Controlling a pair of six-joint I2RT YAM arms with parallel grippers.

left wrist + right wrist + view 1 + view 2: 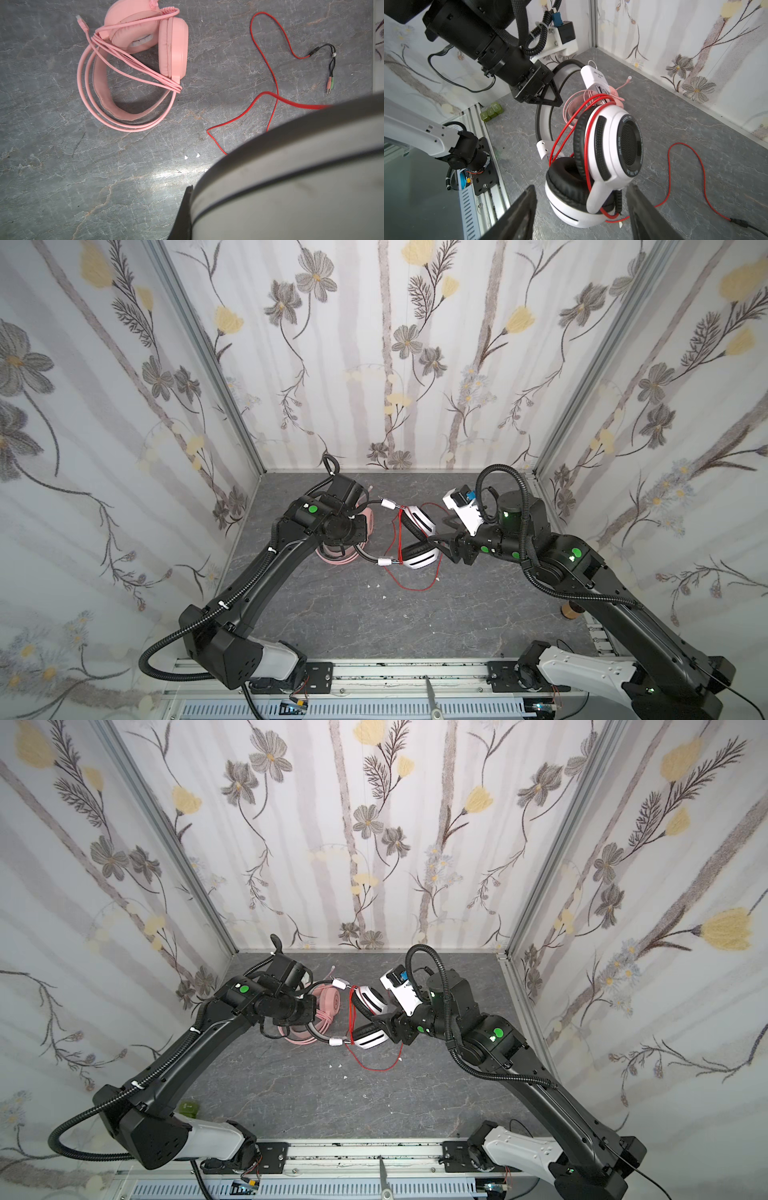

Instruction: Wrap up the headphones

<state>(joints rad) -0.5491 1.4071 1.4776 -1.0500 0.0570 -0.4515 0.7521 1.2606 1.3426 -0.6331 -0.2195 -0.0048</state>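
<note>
The left gripper (pixel 548 97) clamps the white headset (pixel 612 145) by its stiff headband (pixel 545 122) over the table (pixel 374 622) — the right gripper (pixel 581 187) gapes wide beside the cups (pixel 566 180) (holding nothing) — and the thin, limp red cord (pixel 685 164) probably wants pinching near a cup.

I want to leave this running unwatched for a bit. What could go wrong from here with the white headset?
1. The right gripper is open and holds nothing, so the red cord's loose turns around the white headset could slip off.
2. The long tail with the plugs lies free on the table and might tangle or drag.
3. The left gripper holds the headset only by its band, close to the pink headset, and could catch on it.
</note>
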